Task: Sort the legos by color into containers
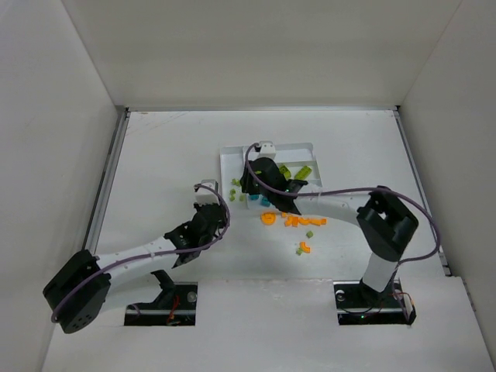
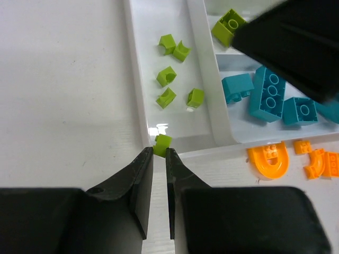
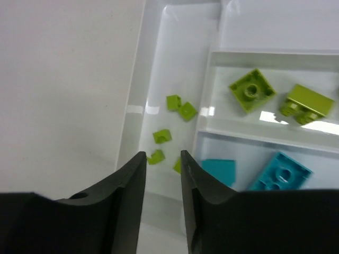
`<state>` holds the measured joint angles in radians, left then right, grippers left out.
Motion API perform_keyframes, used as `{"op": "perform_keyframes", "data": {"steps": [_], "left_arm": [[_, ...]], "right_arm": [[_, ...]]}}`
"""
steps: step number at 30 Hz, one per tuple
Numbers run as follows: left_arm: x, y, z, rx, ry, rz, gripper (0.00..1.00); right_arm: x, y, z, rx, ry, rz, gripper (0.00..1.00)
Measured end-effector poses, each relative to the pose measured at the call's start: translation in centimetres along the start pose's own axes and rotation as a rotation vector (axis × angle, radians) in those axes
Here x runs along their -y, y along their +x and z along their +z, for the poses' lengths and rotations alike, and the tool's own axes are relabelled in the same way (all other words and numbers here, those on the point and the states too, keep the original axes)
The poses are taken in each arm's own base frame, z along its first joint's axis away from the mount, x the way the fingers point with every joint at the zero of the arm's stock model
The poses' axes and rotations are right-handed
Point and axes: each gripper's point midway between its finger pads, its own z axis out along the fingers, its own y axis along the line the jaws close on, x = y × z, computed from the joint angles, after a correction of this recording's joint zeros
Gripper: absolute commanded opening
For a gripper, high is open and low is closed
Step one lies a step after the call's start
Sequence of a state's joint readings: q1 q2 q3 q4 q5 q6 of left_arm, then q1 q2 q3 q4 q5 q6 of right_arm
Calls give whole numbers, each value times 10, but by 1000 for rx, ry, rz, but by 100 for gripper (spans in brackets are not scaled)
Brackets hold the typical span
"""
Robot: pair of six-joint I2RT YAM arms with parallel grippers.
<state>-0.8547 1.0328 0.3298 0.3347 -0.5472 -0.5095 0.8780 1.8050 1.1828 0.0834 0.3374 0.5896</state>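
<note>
**Left end effector**: jaws drawn almost together, pinching one small lime brick at the tips. The brick is at the near end wall of the tray, at the end of its narrow section. Whether it touches the wall cannot be told.

**Right end effector**: jaws narrowly parted with nothing between them, above the same narrow section.

**Narrow section:** five small lime pieces lie loose inside. The two farthest are close together and the rest are apart.

**Adjacent long section:** two larger lime bricks lie side by side.

**Next long section:** teal bricks are clustered and touching.

**Outside the tray:** orange pieces, one of them arch-shaped, lie on the bench just beyond the near wall. The top view shows more orange pieces nearer the arm bases.

**Obstruction:** the right arm's black body covers part of the tray in the left wrist view.
</note>
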Motion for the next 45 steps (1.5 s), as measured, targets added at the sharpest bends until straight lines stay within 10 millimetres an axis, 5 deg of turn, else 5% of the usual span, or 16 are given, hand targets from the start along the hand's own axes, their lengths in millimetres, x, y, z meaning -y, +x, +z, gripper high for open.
{"op": "perform_keyframes", "data": {"steps": [3,11,17,25,30,34,45], "left_arm": [[3,-1,9,-13,-7,17,12],[17,-2,41,-50,-18,55,14],[20,0,54,-71,-35,68,24],[23,-3,57,-67,-33,66,35],[31,-14,49,-38,-3,52,34],[57,-22,31,-8,86,44,34],[135,45,-25,-120,382,173,36]], "right_arm": [[23,-1,-32,31,36,14,26],[104,25,-140,101,189,141,25],[144,63,-175,21,340,226,47],[167,112,-185,-108,494,185,52],[173,123,-181,-132,536,174,52],[177,125,-178,-138,556,177,50],[183,125,-159,-138,569,239,43]]}}
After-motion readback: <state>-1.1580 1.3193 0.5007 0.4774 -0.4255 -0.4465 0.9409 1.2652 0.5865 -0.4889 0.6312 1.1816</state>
